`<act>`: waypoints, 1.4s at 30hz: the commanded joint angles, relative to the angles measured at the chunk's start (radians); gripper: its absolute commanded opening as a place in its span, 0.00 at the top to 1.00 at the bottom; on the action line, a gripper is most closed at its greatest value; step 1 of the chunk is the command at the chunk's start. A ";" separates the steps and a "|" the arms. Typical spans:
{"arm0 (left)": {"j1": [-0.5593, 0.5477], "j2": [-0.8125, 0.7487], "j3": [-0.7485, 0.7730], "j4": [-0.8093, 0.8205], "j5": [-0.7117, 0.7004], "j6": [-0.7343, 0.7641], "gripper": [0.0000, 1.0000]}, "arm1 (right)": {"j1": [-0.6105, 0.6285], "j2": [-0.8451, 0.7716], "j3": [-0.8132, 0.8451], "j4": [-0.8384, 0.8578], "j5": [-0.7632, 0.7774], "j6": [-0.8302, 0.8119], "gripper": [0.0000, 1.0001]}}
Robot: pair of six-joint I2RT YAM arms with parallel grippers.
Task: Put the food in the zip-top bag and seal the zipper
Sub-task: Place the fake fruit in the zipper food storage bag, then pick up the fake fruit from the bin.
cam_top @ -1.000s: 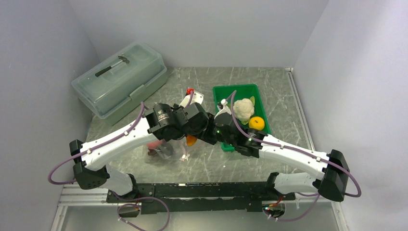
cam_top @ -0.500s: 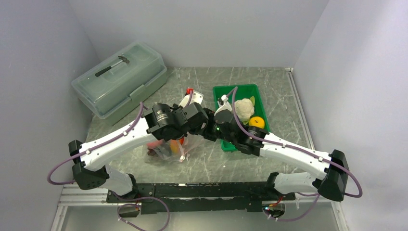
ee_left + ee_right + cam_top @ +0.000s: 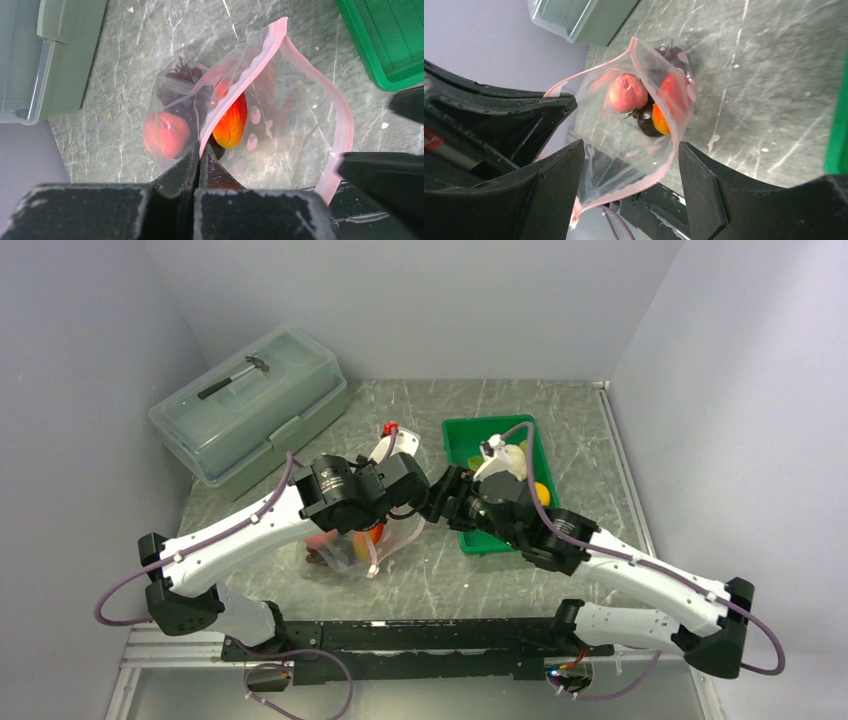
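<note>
The left tool (image 3: 199, 155) pinches the zipper (image 3: 248, 76); the right tool (image 3: 630, 150) gapes empty; plum (image 3: 646, 126) half hidden.

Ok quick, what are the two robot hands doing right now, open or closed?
Left gripper: closed, pinching the pale pink zipper strip of the clear crinkly plastic bag.
Right gripper: open, holding nothing.

Bright, even, diffuse light from above; shadows on table (image 3: 560, 410) soft and faint. Top view sharp throughout. Wrist views: left gripper fingers (image 3: 185, 170) and right gripper fingers (image 3: 709, 190) close to lens, soft-edged, near-black, detail lost. Zip-top bag (image 3: 295, 110) carries pale glare patches; table veining crisp.
</note>
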 commanded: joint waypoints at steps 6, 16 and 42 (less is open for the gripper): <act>-0.004 -0.026 0.003 0.010 -0.010 -0.024 0.99 | 0.004 -0.179 0.025 -0.259 0.231 -0.095 0.28; -0.004 -0.022 0.001 0.015 -0.010 -0.024 0.99 | -0.029 -0.142 0.097 -0.537 0.461 -0.145 0.20; -0.004 -0.053 -0.026 0.004 -0.016 -0.030 0.98 | -0.553 0.130 -0.104 -0.345 0.224 -0.273 0.17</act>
